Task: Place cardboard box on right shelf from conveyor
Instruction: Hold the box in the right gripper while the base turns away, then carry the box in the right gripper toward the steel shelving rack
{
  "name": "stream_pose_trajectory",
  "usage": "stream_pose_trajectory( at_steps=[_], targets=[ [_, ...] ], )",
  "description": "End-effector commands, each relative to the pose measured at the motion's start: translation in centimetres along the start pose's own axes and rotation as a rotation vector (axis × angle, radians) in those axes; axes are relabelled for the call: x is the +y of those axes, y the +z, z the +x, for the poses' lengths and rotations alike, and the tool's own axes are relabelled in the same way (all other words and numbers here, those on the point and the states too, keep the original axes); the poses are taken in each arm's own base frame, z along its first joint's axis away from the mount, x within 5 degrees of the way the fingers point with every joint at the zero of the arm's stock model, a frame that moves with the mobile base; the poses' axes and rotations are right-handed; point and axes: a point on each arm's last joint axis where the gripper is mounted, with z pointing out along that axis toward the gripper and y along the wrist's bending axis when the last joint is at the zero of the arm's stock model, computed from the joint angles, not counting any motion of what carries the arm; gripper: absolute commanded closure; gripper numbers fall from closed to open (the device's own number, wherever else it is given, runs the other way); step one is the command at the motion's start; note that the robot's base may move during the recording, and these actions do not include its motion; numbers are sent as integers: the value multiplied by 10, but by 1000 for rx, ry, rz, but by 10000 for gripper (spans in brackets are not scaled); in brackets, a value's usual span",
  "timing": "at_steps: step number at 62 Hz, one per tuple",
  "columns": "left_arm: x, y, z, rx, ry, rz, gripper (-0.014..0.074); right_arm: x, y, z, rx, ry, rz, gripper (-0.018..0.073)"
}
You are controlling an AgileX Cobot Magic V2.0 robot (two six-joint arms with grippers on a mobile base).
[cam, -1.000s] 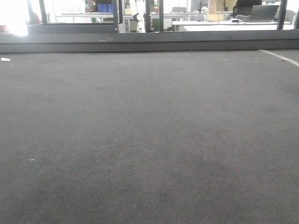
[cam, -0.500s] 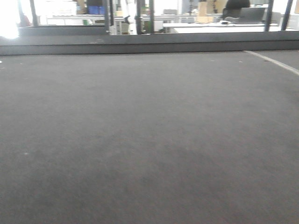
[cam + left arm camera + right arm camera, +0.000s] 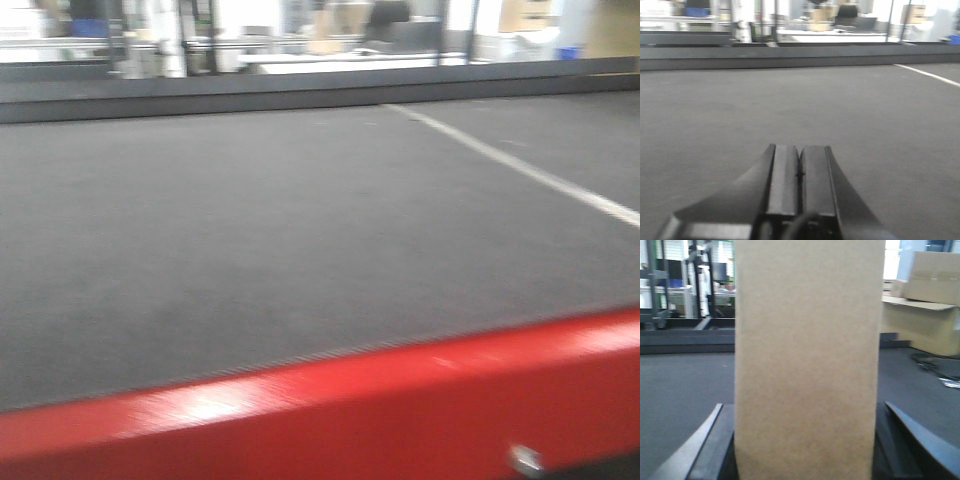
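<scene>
1. The right gripper (image 3: 804, 407) is clamped on the cardboard box (image 3: 810, 350). One dark finger shows on each side, and the jaws are spread only as far as the box's narrow span.
2. The cardboard box stands on end between those fingers, and its plain tan face fills the middle of the right wrist view. Gripping it across the thin dimension probably lets one arm carry the slab and slide it onto a shelf edge first.
3. The conveyor (image 3: 685, 380) lies behind and below the box. The box's lower edge is hidden by the gripper body, so I cannot tell whether it is clear of the belt, though it looks lifted.
4. The left gripper (image 3: 800, 150) holds nothing. Its jaws are pressed flat together and it sits low over bare belt, apparently parked out of the way because one grip is enough.
5. A red rail (image 3: 330, 400) crosses the foot of the blurred front view, and a white stripe (image 3: 520, 165) runs across the belt beyond it.
6. The right shelf is in none of the views, so the carry and the placing are not yet done. The stacked cartons (image 3: 935, 280) in the background right are not the target.
</scene>
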Motion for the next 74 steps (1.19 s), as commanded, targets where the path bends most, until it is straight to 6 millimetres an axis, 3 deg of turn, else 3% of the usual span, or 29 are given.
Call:
stream_pose_trajectory(
  at_steps=[1, 74],
  targets=[
    [0, -1, -6, -87, -4, -5, 713, -1, -1, -19, -128, -6, 14, 449],
    [0, -1, -6, -87, -4, -5, 713, -1, -1, -19, -128, -6, 14, 449]
  ],
)
